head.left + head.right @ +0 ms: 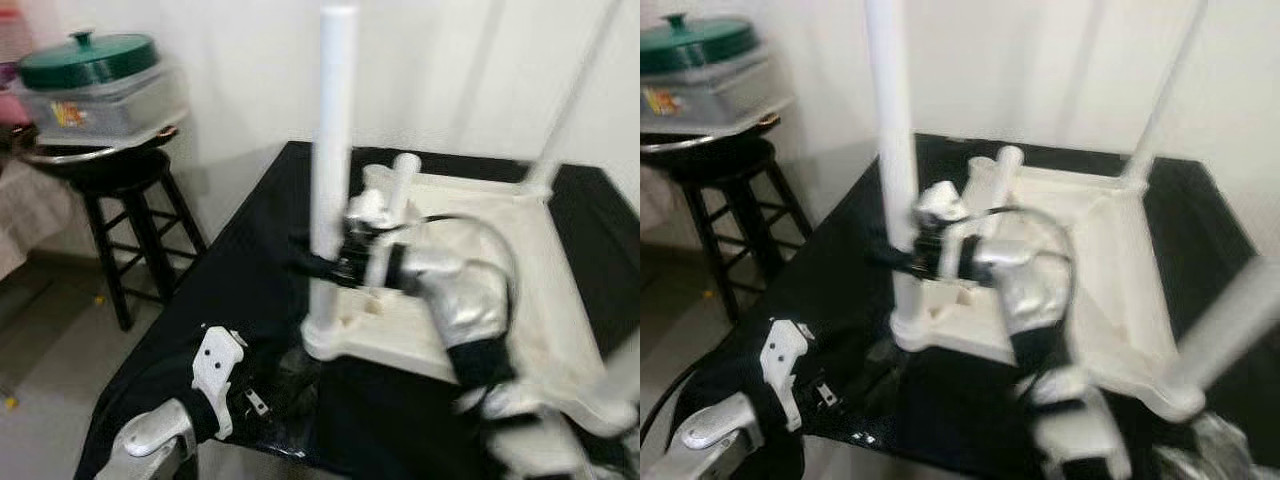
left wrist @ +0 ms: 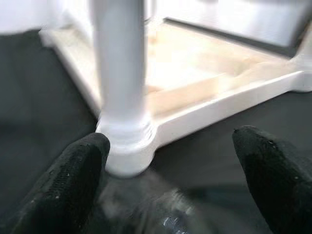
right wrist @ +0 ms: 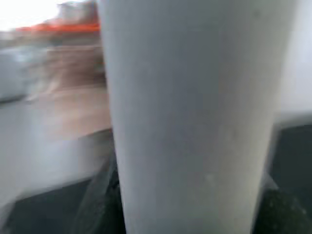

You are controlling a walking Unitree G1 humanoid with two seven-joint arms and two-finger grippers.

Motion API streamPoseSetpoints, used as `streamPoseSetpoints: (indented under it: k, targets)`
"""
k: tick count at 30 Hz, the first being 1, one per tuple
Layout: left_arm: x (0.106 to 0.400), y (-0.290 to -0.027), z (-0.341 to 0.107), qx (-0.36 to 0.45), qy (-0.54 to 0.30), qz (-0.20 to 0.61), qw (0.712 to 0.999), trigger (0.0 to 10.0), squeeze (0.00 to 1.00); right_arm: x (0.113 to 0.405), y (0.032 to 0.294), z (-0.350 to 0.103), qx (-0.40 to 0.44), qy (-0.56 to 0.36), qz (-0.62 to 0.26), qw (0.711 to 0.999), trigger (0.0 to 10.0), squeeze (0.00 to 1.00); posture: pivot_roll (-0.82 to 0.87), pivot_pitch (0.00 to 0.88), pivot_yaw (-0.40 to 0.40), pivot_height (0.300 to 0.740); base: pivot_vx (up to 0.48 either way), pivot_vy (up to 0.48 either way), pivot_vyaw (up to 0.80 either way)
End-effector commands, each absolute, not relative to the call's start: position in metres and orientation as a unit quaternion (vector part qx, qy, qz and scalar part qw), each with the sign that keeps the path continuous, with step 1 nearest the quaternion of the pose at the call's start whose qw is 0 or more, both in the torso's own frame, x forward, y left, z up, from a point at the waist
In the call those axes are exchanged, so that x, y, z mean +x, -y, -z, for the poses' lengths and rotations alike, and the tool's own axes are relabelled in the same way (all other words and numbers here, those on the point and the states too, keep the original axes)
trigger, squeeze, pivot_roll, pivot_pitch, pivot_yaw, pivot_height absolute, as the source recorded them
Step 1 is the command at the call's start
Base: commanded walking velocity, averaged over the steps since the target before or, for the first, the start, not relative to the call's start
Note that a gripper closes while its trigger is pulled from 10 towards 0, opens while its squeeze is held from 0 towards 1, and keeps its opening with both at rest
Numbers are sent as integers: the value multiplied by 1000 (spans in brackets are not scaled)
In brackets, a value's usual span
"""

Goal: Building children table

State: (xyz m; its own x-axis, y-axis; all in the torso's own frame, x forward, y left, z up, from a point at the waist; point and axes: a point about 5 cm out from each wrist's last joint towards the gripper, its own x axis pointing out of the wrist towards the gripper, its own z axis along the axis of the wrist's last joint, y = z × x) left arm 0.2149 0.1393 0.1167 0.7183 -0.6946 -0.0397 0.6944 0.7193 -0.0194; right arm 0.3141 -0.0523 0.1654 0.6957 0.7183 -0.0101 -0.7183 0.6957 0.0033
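right gripper (image 1: 318, 265) clasps a leg of the upturned white plastic children's table (image 1: 500, 290) on a black-covered surface (image 1: 240, 270).

the table lies top-down, its legs pointing up; the near-left white cylindrical leg (image 1: 330, 170) stands upright in its corner socket, and the right gripper's black fingers are clenched around it low down, the leg close up in the right wrist view. the left gripper (image 2: 175, 190) sits low at the front edge of the black cloth, fingers (image 2: 73, 180) spread apart and grasping nothing, near that leg's base. to the left, a black wooden stool (image 1: 130, 215) carries a grey container with a green lid (image 1: 90, 85).
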Motion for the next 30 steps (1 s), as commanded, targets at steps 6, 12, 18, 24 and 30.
streamPoseSetpoints:
  k: [6, 12, 18, 24, 30]
  targets:
    - [216, -142, -117, -9, -26, 384, 923, 10000, 0, 309, 81, -121, -68, -129, -340, 929, 0, 0, -17, 38, 21, 740, 0, 0, 0]
    - [215, -143, -117, -7, -24, 376, 926, 10000, 0, 313, 72, -130, -32, -137, -380, 914, 10000, 1000, -4, 38, 19, 740, 0, 0, 0]
    - [216, -142, -118, -8, -24, 378, 925, 10000, 0, 314, 61, -183, -11, -27, -533, 846, 10000, 1000, -1, 31, 19, 740, 0, 0, 0]
    - [218, -140, -117, -8, -22, 377, 926, 10000, 0, 321, 78, -190, -68, -25, -665, 744, 10000, 0, 13, 21, 11, 740, 0, 0, 0]
    - [219, -139, -116, -2, -21, 373, 928, 10000, 0, 334, 79, -189, -58, -65, -718, 690, 2510, 0, 27, 9, 8, 740, 0, 0, 0]
